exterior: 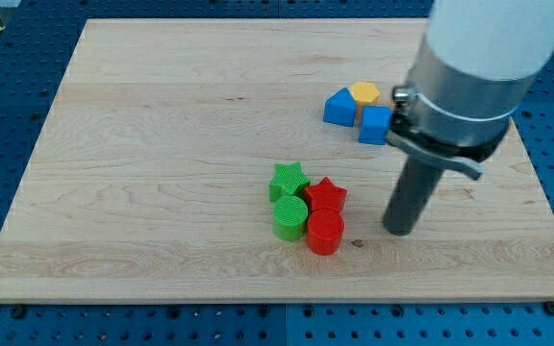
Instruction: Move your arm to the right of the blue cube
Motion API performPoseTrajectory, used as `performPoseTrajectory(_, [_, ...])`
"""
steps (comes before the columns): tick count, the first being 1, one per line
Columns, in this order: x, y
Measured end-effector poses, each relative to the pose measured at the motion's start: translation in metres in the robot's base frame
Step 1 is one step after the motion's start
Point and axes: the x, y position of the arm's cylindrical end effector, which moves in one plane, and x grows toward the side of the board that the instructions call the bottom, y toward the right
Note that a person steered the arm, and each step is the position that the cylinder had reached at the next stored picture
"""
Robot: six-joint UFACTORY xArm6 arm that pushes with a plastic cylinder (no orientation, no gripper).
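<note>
The blue cube (374,125) sits on the wooden board (162,144) at the upper right, touching a blue triangular block (339,107) on its left and a yellow block (365,93) above it. My tip (401,231) rests on the board below and slightly to the right of the blue cube, well apart from it. The arm's grey body hides the board just right of the cube.
A green star (288,179), green cylinder (290,217), red star (326,195) and red cylinder (324,233) cluster near the board's centre, left of my tip. The board's right edge lies close beyond the arm.
</note>
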Motion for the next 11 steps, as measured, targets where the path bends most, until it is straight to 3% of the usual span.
performPoseTrajectory(2, [0.0, -0.053])
performPoseTrajectory(4, [-0.001, 0.009])
performPoseTrajectory(7, [-0.044, 0.053])
performPoseTrajectory(11, [-0.045, 0.062])
